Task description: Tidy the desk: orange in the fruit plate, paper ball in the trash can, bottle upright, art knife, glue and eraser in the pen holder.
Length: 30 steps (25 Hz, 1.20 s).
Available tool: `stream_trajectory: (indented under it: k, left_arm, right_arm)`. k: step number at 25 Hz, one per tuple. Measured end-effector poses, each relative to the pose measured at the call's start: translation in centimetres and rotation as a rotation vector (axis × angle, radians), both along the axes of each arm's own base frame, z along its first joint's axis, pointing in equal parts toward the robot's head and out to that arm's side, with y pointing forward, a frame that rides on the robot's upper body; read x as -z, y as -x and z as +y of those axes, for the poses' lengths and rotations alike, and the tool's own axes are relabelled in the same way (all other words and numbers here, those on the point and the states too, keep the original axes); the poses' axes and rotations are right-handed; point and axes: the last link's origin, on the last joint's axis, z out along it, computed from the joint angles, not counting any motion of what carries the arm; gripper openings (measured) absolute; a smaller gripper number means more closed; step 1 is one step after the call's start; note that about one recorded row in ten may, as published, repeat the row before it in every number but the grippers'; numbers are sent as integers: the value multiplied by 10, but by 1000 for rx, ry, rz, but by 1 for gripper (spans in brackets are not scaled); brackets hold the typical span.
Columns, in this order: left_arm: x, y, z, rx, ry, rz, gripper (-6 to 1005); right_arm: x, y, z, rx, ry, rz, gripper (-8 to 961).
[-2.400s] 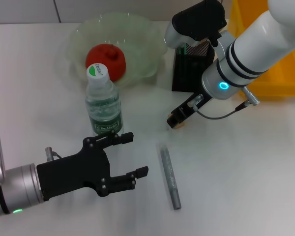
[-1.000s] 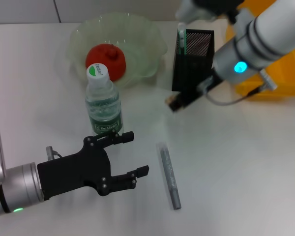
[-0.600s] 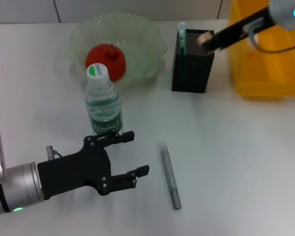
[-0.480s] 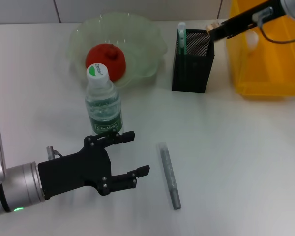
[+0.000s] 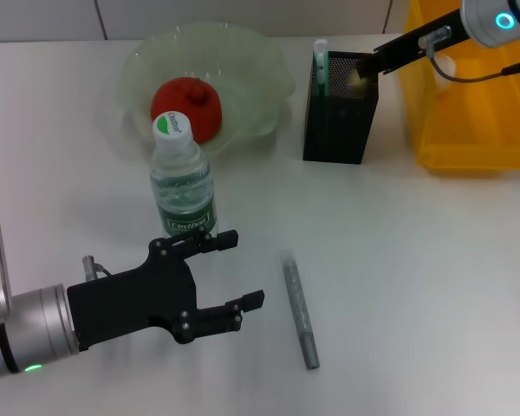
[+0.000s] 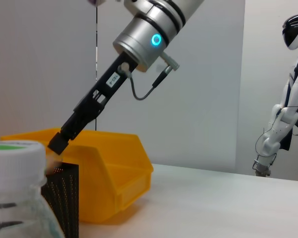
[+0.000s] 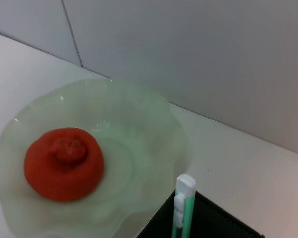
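While the left gripper (image 5: pixel 230 273) sits spread wide near the desk's front edge by the upright bottle (image 5: pixel 182 180), the head view has the right gripper (image 5: pixel 371 65) over the pen holder (image 5: pixel 338 108), pinching the eraser (image 5: pixel 359 80). Left wrist: same, tip above holder (image 6: pixel 62 198). Right wrist: orange (image 7: pixel 64 163) in fruit plate (image 7: pixel 139 124).

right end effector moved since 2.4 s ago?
Yes. The right end effector went from the table in front of the pen holder up and back, to over the holder's far right rim.
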Motion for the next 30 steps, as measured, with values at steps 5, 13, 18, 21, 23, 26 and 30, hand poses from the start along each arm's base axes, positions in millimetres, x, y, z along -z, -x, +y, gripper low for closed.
stream_trajectory:
  k: [5,13,18,21,23,26,30]
  left_arm:
    - [0,0,0,-1,0,1,798]
    - [-5,5,-6,-3,-4,-8,798]
    - [-13,15,-18,-22,-9,-12,799]
    - [-14,18,-20,-29,-8,-8,799]
    - [-15,24,-26,-46,-11,-2,799]
    - [-17,29,-32,-58,-22,4,799]
    - [-17,31,-35,-65,-26,7,799]
  right_arm:
    - [1,4,1,-7,5,-5,403]
    - [-12,17,-30,35,92,-8,606]
    - [9,21,-57,64,218,-70,603]
    - [33,23,-66,63,291,-74,600]
    - [48,24,-69,61,323,-65,599]
    - [63,23,-70,64,351,-74,596]
    - [85,24,-73,52,391,-83,586]
